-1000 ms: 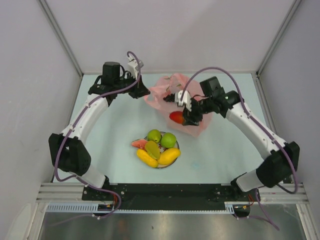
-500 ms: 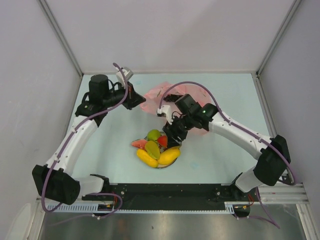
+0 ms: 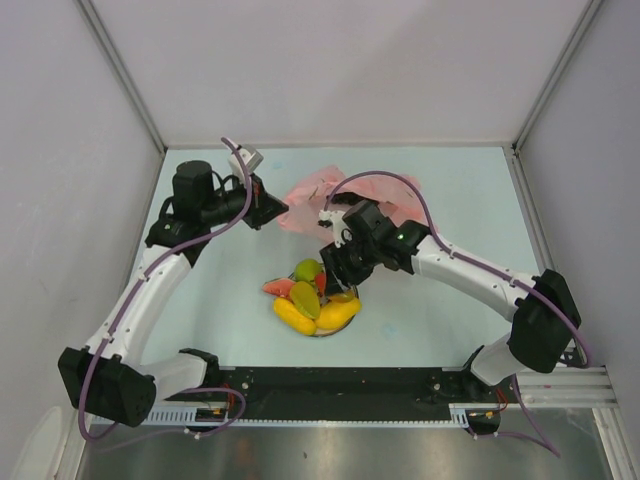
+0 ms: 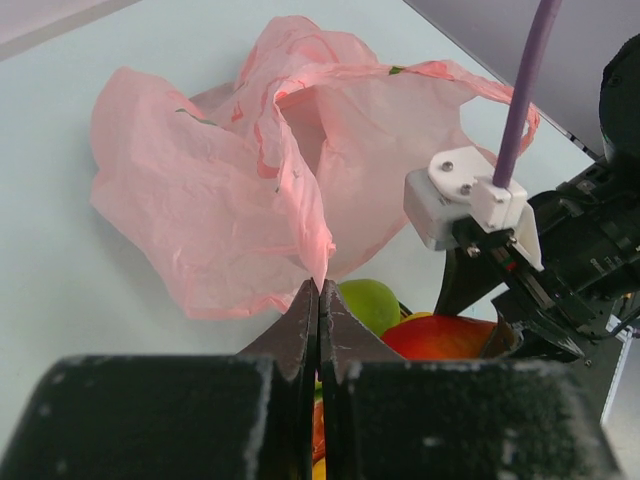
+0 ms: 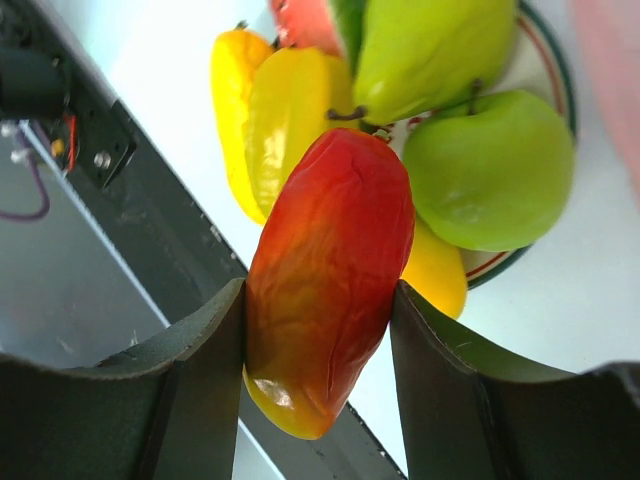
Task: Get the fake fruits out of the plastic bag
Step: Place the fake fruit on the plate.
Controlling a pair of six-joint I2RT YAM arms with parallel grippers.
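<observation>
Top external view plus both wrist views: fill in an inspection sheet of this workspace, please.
Surface: pale blue-green table, flat and matt.
Job's things: crinkly translucent pink plastic bag at far centre; glossy red-and-yellow plastic fruit held over round white plate carrying green, yellow and red plastic fruits.
Clutter: nothing seen.
Grippers: left gripper shut on the bag's edge; right gripper shut on the red-and-yellow fruit.
Cables: purple cables arching along both arms.
Surroundings: plain grey walls, metal rail at near edge.

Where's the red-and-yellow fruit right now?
In the right wrist view, the red fruit sits clamped in the right gripper over the plate, beside the green apple.
</observation>
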